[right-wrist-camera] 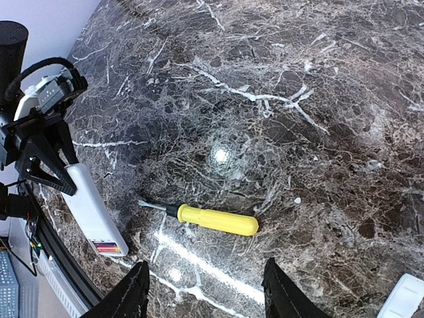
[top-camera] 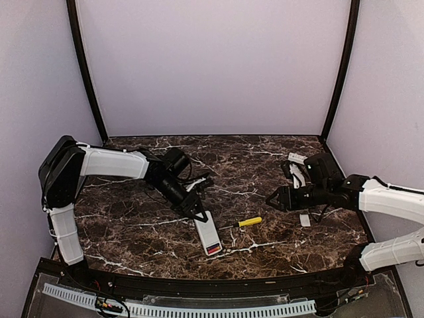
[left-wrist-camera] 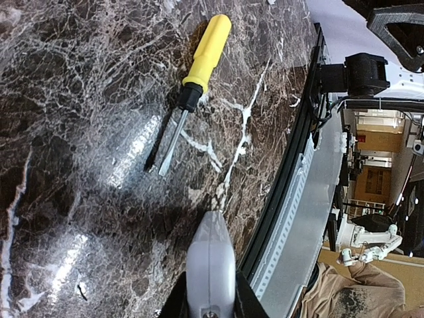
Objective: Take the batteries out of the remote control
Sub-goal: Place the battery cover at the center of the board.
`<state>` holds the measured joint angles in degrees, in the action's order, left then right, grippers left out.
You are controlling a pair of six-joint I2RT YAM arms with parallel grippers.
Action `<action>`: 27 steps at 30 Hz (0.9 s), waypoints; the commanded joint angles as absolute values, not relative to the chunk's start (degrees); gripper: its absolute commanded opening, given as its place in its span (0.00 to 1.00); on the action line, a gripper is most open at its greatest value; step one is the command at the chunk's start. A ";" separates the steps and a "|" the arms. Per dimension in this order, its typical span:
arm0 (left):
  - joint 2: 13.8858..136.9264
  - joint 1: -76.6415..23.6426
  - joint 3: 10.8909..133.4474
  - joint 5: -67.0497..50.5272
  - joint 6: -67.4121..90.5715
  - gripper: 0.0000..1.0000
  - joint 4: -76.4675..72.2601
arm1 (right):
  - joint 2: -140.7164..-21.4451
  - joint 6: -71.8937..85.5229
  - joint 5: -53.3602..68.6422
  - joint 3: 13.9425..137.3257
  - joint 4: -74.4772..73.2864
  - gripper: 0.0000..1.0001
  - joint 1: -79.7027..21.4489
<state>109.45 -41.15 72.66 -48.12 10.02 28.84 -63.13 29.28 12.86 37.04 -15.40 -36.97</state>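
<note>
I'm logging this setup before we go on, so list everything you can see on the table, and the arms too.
remote control: one, white, near the table's middle, far end gripped
batteries: count unclear, red and blue, in the remote control's near end
screwdriver: one, yellow handle, lying flat to the right of the remote control, apart from it
cover: one, white, flat on the table by the right arm
table: one, dark marble pattern
left arm: one, white and black, jaws shut on the remote control
right arm: one, white and black, jaws open, holding nothing
</note>
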 commanded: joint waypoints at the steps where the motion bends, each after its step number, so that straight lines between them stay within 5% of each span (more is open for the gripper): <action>1: 110.55 -41.11 73.48 -39.13 9.74 0.20 31.24 | -63.17 29.87 13.21 35.93 -12.56 0.56 -36.78; 18: 108.77 -41.13 74.18 -27.78 10.95 0.53 31.98 | -64.15 30.17 13.87 35.51 -11.48 0.59 -36.94; 27: 100.37 -39.99 71.99 -19.80 14.90 0.72 28.40 | -65.11 26.41 14.80 37.63 -15.86 0.73 -37.35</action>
<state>108.03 -41.01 73.08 -23.42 13.02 30.30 -64.34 28.49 14.00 36.40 -14.31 -37.08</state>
